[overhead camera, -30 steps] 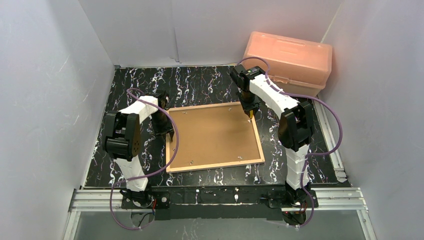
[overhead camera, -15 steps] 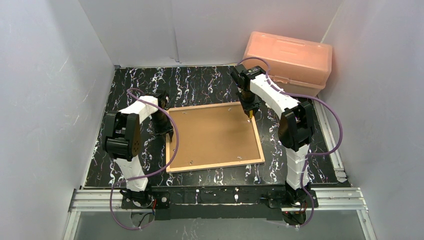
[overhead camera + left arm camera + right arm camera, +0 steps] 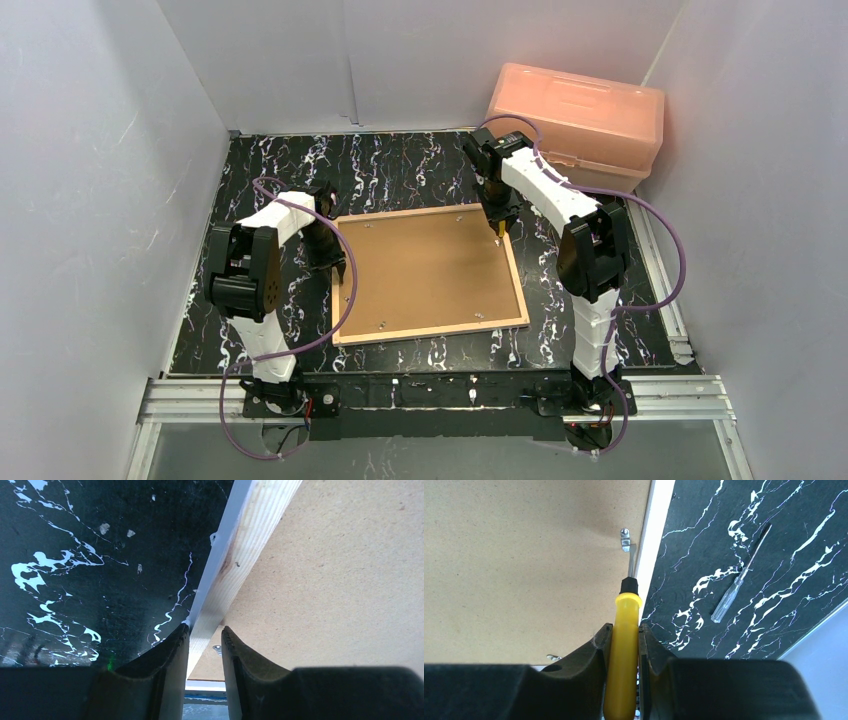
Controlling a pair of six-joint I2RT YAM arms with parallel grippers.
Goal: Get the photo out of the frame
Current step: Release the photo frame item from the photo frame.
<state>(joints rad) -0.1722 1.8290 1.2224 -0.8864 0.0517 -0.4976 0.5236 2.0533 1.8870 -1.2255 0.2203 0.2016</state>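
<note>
Nothing has visibly moved in the last second: both arms hold their poses, so the photo is no nearer coming out. One frame (image 3: 430, 333) lies face down on the dark marbled surface (image 3: 400, 170), its single brown board (image 3: 430, 270) upward; the photo presumably sits hidden beneath it. The left hand (image 3: 205, 632) appears to pinch the frame's left rail. The right hand (image 3: 625, 630) is clenched on a yellow screwdriver (image 3: 628, 607), tip at a metal tab (image 3: 626, 540) by the right rail. The right wrist view shows two tabs. A second, clear screwdriver (image 3: 738, 590) lies loose nearby. One pink box (image 3: 578, 118) stands behind.
</note>
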